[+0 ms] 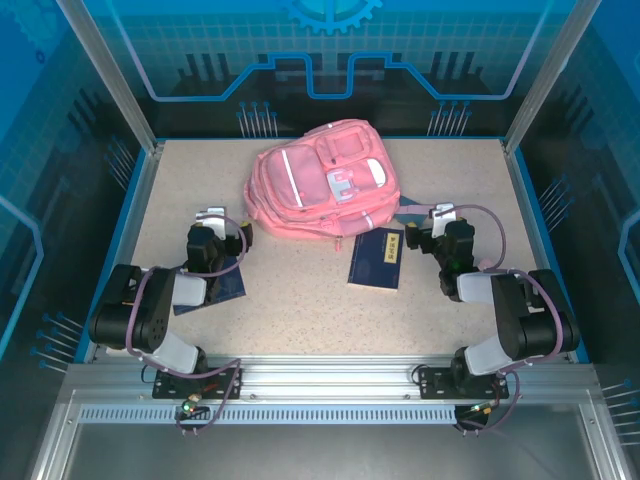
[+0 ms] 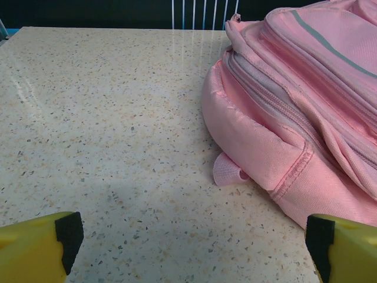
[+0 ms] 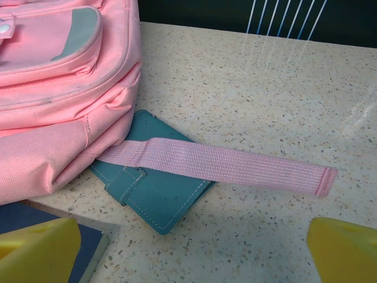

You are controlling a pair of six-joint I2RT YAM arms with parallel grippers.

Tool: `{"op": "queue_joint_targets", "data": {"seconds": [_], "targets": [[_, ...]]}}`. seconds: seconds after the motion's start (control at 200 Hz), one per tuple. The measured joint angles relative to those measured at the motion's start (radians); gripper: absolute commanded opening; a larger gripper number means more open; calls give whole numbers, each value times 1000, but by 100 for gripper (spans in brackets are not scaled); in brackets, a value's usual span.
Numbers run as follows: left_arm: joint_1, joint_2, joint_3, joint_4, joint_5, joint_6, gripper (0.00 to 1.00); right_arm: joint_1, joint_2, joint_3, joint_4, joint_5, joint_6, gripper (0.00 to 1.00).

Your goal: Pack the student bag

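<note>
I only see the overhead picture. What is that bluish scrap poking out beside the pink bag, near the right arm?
Observer: The right wrist camera shows a teal case with a stitched flap, partly tucked under the student bag.
Visitor: Anything on top of it?
Observer: A pink strap from the bag lies flat across it, its end on the table.
Visitor: Is the left arm holding anything?
Observer: No; the left end effector stands open, nothing gripped between its yellow fingers.

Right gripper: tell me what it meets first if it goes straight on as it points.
Likely the teal case just ahead of the open right gripper, with the pink strap of the student bag lying across it; depth is unclear.
</note>
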Motion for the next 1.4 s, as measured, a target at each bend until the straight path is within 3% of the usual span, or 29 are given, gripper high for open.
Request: {"op": "queue_joint_targets", "data": {"seconds": [0.945, 1.056, 1.231, 1.396], "targets": [[11, 0, 0, 1, 3, -19, 99, 0, -2, 2, -13, 2, 0, 100], [11, -34, -2, -26, -8, -22, 99, 0, -54, 44, -146, 26, 9, 100], [11, -221, 30, -192, -45, -43, 99, 3, -233, 191, -406, 50, 53, 100], [11, -307, 284, -570, -60, -172, 99, 34, -312, 405, -722, 50, 206, 100]]}}
